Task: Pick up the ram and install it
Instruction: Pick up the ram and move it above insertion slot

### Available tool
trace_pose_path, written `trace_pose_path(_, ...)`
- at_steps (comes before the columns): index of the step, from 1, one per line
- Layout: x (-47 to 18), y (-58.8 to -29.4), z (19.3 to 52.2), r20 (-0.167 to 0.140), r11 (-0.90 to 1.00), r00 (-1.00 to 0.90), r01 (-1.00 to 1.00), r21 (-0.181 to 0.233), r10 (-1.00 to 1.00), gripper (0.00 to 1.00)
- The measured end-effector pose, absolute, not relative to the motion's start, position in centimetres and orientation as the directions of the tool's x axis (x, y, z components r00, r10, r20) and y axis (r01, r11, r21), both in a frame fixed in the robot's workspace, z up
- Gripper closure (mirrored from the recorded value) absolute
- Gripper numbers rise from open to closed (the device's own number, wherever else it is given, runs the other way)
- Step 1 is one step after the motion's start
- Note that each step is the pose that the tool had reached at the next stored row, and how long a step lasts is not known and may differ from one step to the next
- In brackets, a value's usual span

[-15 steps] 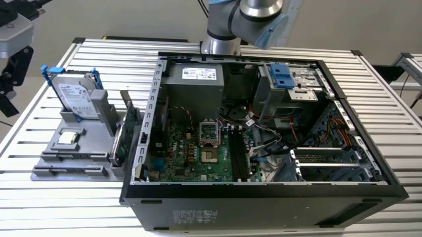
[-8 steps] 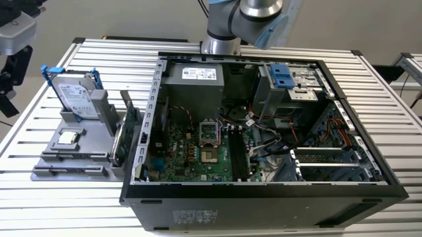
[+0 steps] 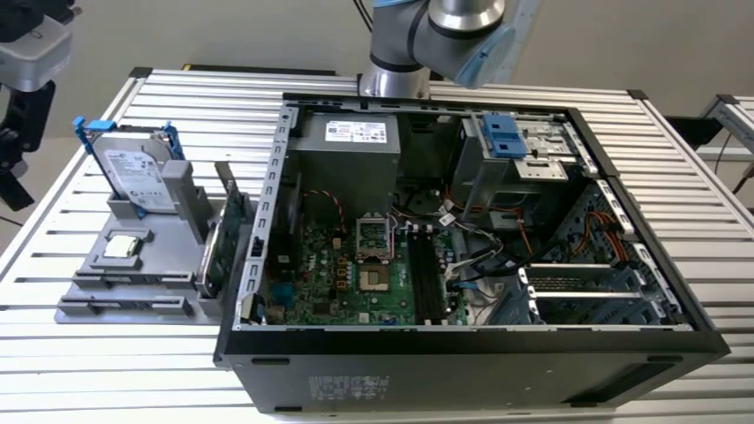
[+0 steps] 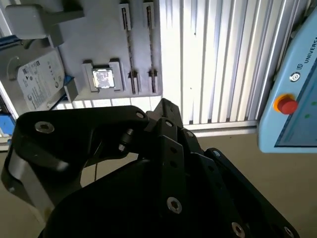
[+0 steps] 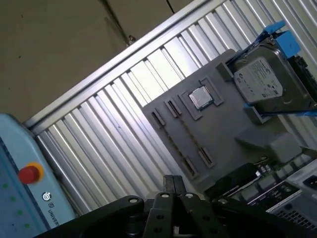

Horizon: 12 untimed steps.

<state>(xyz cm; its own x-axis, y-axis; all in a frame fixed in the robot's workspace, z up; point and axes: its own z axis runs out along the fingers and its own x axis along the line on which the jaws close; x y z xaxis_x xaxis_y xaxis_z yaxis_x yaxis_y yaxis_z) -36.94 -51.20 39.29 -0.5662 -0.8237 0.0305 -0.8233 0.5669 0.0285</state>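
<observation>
Slatted table [image 3: 118, 371] carried open computer case [image 3: 471, 349], gripper [image 5: 173, 179] was closed on nothing, pointed toward grey fixture [image 5: 223, 134].

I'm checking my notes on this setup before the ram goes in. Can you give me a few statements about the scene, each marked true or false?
1. The hard drive stands in the grey holder. True.
2. The case is closed. False: its side is open and the motherboard is exposed.
3. A processor chip lies in the holder. True.
4. The holder sits on the exterior view's right of the case. False: it is on the left.
5. The gripper is down inside the case. False: in both wrist views it hangs above the table and the holder.
</observation>
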Motion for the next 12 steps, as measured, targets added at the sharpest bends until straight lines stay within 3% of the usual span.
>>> trace_pose_path(12,-36.94,-51.2,39.29,0.033,0.447,-0.446,-0.894,0.027,-0.894,1.0)
